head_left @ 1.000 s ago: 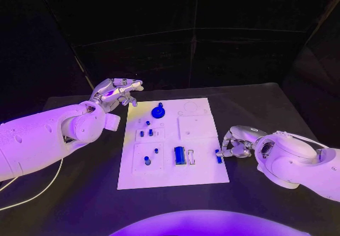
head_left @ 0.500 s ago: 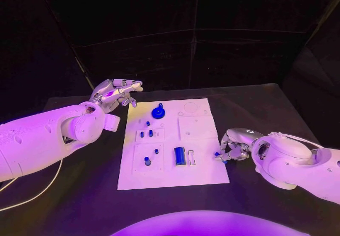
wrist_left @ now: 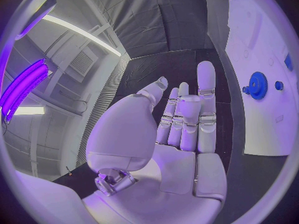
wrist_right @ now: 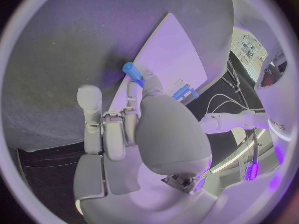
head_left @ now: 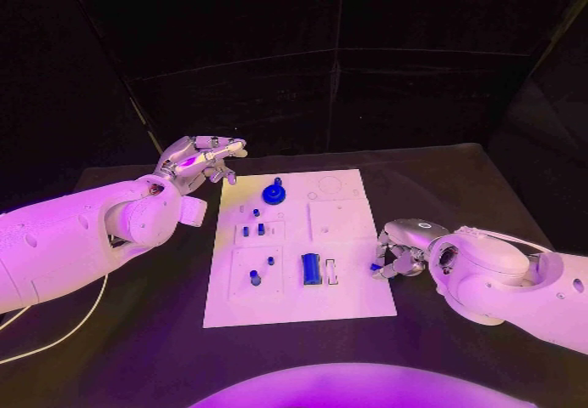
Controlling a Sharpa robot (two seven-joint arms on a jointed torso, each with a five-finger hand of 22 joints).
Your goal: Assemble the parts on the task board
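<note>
The small blue peg-shaped part (head_left: 376, 267) sits at the right edge of the flat white task board (head_left: 346, 221), about level with the board's near half, and it is pinched in the fingertips of the right robot hand (head_left: 399, 257). In the right wrist view the same blue peg (wrist_right: 131, 69) pokes out beyond the fingertips (wrist_right: 142, 76), its long axis running roughly along the line of the fingers, so this robot hand is closed on the part rather than empty.

The relation that matters for the next move: the held peg lies just off the board's right edge, and the sockets lie to its left, across the board. Just left of it stands the tall dark blue rectangular block (head_left: 311, 269) in the near middle of the board. Further left are small blue pins (head_left: 254, 276) in the near-left panel and another pair (head_left: 252, 229) in the panel beyond. At the far end is the round blue gear (head_left: 274, 194). Which socket the peg belongs to I cannot tell. The right arm is clearly the nearer one.

The left robot hand (head_left: 196, 159) hangs above the black bench (head_left: 147, 340) beyond the board's far-left corner, apart from it. The left wrist view shows it (wrist_left: 181, 129) holding nothing, fingers extended and close together, with the gear (wrist_left: 256, 85) off to one side.
</note>
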